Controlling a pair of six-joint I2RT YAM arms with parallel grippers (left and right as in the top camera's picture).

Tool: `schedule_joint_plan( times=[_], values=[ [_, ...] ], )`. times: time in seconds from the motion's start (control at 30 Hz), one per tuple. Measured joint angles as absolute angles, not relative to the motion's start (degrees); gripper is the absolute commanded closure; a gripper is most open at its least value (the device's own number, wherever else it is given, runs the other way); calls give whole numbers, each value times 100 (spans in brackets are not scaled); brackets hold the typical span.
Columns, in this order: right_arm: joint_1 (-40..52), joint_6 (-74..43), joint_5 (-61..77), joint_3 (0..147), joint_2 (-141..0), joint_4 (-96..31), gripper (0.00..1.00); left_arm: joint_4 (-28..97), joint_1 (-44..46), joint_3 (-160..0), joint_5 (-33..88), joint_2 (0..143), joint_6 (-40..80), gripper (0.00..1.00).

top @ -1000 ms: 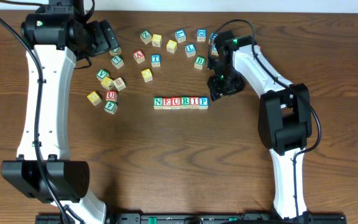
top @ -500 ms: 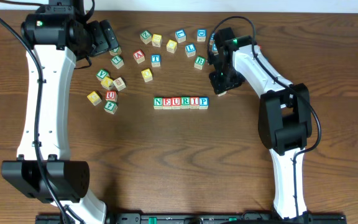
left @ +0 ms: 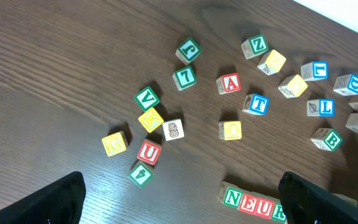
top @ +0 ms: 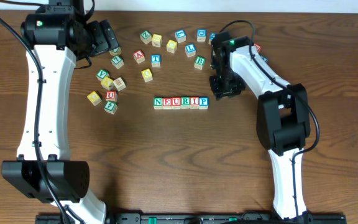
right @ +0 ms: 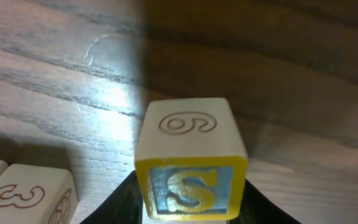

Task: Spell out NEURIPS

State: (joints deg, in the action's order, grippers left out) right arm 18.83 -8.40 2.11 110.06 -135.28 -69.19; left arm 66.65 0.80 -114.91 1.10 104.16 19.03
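Observation:
The row N-E-U-R-I-P [top: 181, 102] lies mid-table, and its left cubes show in the left wrist view [left: 257, 204]. My right gripper [top: 222, 88] hovers just right of the row's P end, shut on a yellow-framed cube with a yellow S on blue [right: 191, 180]; the dark fingers [right: 124, 202] flank its sides. That cube's side face bears a carved 6. The gripper hides it from overhead. The row's end cube [right: 33, 194] sits at the lower left of the right wrist view. My left gripper [top: 107, 38] stays open at the far left, nothing between its fingers [left: 51, 200].
Loose cubes lie scattered behind the row: A [top: 139, 56], T [top: 156, 60], L [top: 190, 50], B [top: 199, 62]. A cluster with a red U [top: 110, 95] and a yellow cube [top: 94, 98] sits to the left. The table's far edge is well behind them.
My right gripper's jaws have narrowed onto the S cube while the wrist shifted slightly near the row's right end. The left arm and the row have not moved.

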Motion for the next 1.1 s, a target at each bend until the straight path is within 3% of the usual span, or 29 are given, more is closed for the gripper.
schedule_joint_plan(
  times=[0.3, 0.5, 0.83, 1.1],
  values=[
    [1920, -851, -357, 11006, -13528, -6678, 60, 6665, 80, -11491, 110, 10416, 1903, 2],
    [1914, -827, -696, 11006, -13528, -6370, 73, 6665, 80, -11491, 110, 10416, 1903, 2],
    [1966, -810, -707, 11008, -13528, -6390, 82, 6665, 80, -11491, 110, 10416, 1903, 2],
    [2058, -880, -226, 11008, -13526, -6914, 75, 6665, 80, -11491, 110, 10416, 1903, 2]
  ],
)
